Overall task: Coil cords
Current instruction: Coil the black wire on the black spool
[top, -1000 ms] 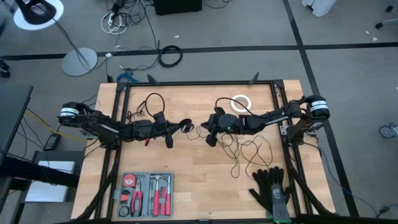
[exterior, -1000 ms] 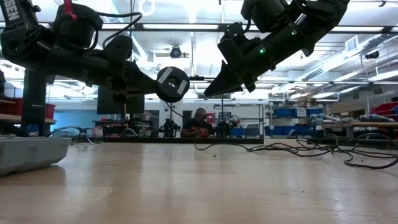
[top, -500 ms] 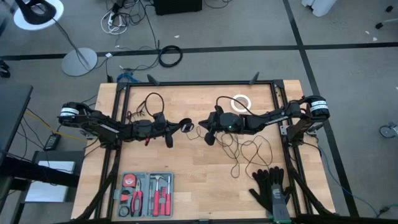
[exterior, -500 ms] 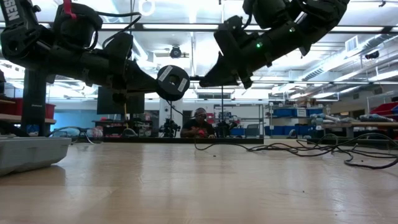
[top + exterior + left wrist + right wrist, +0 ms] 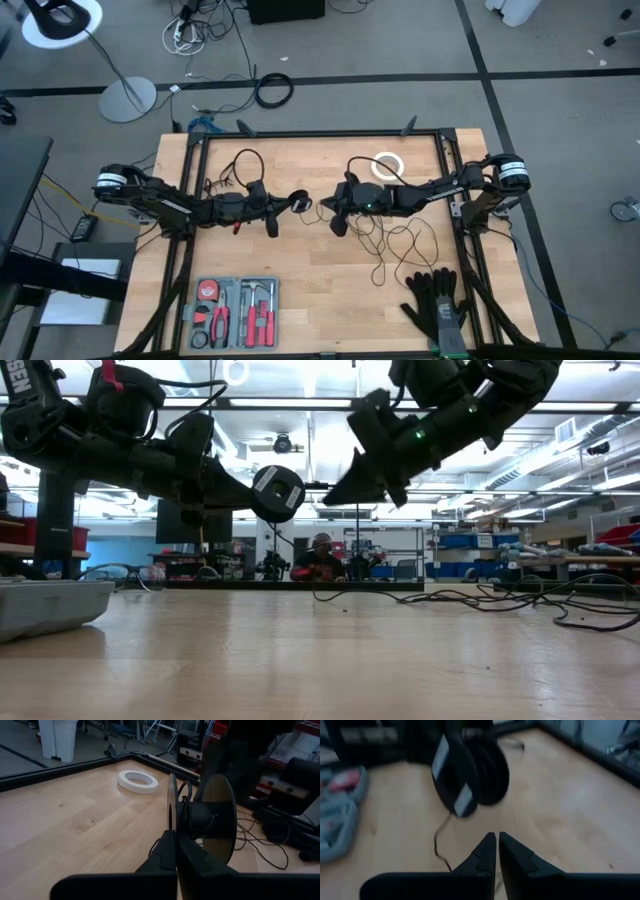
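Observation:
The cord's small round black puck (image 5: 303, 203) is a spool of two discs on a hub, held above the table's middle with my left gripper (image 5: 176, 836) shut on it. A few turns of the thin black cord (image 5: 189, 815) lie on the hub. The cord drops from the puck (image 5: 440, 832) and its loose loops (image 5: 395, 240) lie on the table toward the right. My right gripper (image 5: 327, 204) hovers just right of the puck, pointing at it, fingers together (image 5: 497, 836). My left gripper pinches the rim of the puck's farther disc between its two fingertips. The fingers come level from the table's left. The puck stands on edge, lifted clear of the table (image 5: 277, 493). Of my right gripper, I cannot tell whether it touches the cord.
A white tape ring (image 5: 388, 165) lies at the far side, behind the right arm. A grey tool tray (image 5: 235, 312) sits at the near left, and black gloves (image 5: 437, 305) at the near right. Another dark cable (image 5: 238, 165) lies at the far left.

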`<action>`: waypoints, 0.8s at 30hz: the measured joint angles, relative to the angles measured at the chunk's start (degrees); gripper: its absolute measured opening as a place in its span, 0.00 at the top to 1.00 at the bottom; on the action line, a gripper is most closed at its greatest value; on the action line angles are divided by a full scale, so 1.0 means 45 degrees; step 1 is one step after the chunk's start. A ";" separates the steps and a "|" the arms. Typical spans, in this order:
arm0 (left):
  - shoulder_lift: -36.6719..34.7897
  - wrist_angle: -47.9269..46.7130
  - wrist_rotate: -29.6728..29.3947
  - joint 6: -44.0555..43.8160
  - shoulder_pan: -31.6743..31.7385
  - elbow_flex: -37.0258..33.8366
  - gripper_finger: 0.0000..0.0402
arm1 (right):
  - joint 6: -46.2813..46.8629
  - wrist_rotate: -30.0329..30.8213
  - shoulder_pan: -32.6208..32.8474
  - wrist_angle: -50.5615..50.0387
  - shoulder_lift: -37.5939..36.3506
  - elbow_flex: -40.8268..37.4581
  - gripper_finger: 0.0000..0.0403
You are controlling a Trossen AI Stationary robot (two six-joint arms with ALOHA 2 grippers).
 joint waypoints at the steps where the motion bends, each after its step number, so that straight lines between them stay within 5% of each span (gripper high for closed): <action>1: 0.0000 -0.0004 0.0000 0.0009 0.0000 0.0000 1.00 | -0.0012 0.0001 0.0022 -0.0166 0.0000 0.0000 0.94; 10: 0.0000 -0.0130 -0.0085 0.0023 0.0015 0.0000 1.00 | -0.0378 0.0197 0.0265 0.0154 0.0024 0.0000 0.94; 16: -0.0005 -0.0520 -0.0471 0.0023 0.0015 0.0010 1.00 | -0.0056 -0.0214 0.0281 0.2638 0.1412 0.0188 0.91; 24: -0.0005 -0.2014 -0.0593 -0.0002 0.0015 0.0005 1.00 | -0.1763 -0.0797 0.0401 0.0919 0.3324 0.2012 0.90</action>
